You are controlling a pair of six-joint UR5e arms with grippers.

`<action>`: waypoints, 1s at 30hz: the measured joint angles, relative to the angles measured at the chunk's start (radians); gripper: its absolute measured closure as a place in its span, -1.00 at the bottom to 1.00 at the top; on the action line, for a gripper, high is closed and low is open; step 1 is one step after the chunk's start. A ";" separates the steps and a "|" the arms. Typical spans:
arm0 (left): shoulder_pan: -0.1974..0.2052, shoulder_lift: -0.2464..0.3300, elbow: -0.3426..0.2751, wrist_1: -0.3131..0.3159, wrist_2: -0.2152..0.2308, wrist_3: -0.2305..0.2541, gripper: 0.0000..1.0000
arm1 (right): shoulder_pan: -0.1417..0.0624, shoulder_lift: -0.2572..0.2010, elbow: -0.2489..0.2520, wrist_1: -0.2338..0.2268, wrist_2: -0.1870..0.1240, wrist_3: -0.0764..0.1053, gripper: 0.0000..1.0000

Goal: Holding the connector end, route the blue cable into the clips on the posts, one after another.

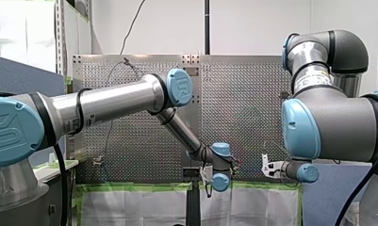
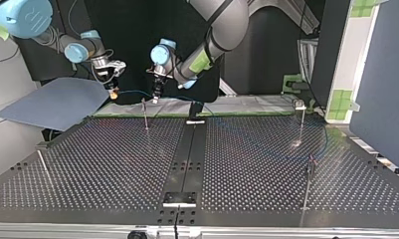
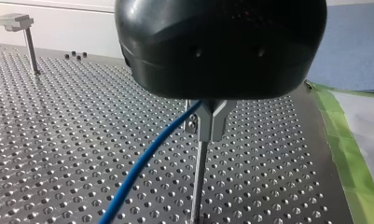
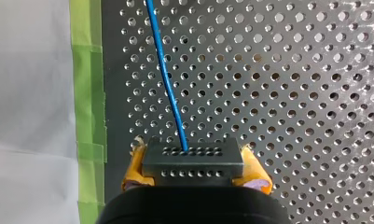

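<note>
My right gripper (image 4: 192, 164) has yellow pads (image 4: 133, 170) shut on a black connector block (image 4: 192, 156). The blue cable (image 4: 168, 79) leaves the block and runs ahead over the perforated table. In the top view the cable (image 2: 135, 92) spans from my right gripper (image 2: 113, 89) to my left gripper (image 2: 156, 95), which hangs just above a thin post (image 2: 145, 115). In the left wrist view the cable (image 3: 147, 158) comes out from under the black gripper body beside the grey clip (image 3: 208, 120) on that post; the fingers are hidden.
More posts stand on the table (image 2: 247, 164): one at the top view's back right (image 2: 300, 122), one at the right front (image 2: 307, 186), one leaning at the left (image 2: 44, 168). A blue-grey sheet (image 2: 57, 102) lies at the left, and green tape (image 4: 89, 93) lines the table's edge.
</note>
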 joint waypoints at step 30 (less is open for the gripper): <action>-0.002 0.000 0.030 -0.011 0.018 0.009 0.99 | 0.006 -0.015 -0.053 0.116 -0.036 -0.073 1.00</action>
